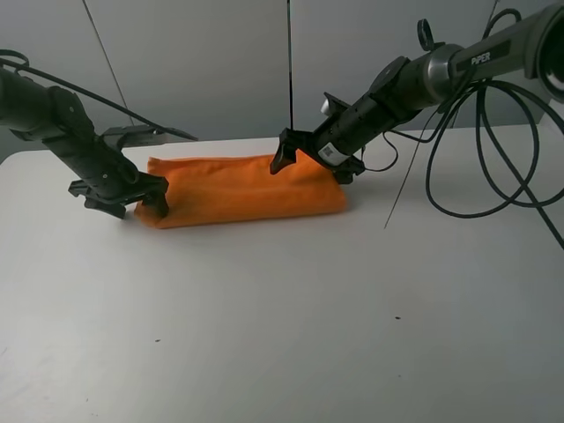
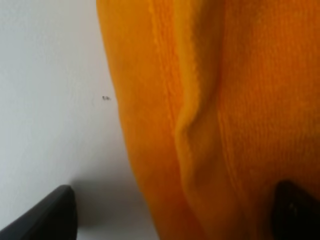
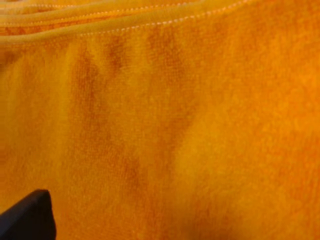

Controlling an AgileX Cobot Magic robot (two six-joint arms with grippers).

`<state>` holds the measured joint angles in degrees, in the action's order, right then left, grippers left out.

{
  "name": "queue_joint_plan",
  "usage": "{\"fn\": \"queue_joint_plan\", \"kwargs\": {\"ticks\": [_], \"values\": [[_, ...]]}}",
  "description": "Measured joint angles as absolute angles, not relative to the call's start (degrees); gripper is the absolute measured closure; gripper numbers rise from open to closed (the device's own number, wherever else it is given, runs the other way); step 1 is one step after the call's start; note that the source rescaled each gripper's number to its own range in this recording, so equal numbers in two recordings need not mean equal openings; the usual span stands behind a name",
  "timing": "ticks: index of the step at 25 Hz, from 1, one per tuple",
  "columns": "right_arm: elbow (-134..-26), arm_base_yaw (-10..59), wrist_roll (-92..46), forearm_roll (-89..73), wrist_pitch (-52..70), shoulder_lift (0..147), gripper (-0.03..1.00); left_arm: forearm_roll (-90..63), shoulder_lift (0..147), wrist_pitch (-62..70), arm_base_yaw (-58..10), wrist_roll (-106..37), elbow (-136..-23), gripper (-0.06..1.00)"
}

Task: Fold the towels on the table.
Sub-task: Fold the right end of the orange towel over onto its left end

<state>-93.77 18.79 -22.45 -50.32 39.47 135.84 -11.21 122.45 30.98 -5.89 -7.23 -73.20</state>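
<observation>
Towel down to a long strip; crosswise fold probably not yet made.
Towel lies as a layered orange band in the upper middle of the high view, flat on the table; stacked hems show in the right wrist view. Left gripper at the band's left end, fingers apart, one over table, one over cloth. Right gripper at the upper right edge, fingers apparently apart, nothing clamped. Judging by shape: lengthwise folds done, end-to-end fold left.

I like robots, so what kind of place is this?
Probably a robot test lab: a white table, a plain grey wall, and the left gripper and right gripper at one orange towel.
</observation>
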Motion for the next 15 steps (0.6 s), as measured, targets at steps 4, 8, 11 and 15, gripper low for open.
{"fn": "queue_joint_plan", "kwargs": {"ticks": [4, 8, 11, 15], "values": [[-93.77, 18.88, -22.92, -51.29, 39.06, 135.95, -0.03, -11.21, 122.45, 31.08, -5.89, -7.23, -73.2, -0.05], [-93.66, 18.88, -22.92, -51.11, 39.18, 136.33, 0.22, -11.21, 122.45, 31.2, -5.89, -7.46, -73.2, -0.05], [-93.54, 18.88, -22.92, -48.47, 40.27, 136.45, 0.59, -11.11, 122.45, 31.59, -5.89, -7.55, -73.2, -0.05], [-93.54, 18.76, -22.52, -47.15, 42.36, 136.45, 0.88, -11.02, 122.45, 31.94, -5.89, -7.58, -73.2, -0.05]]}}
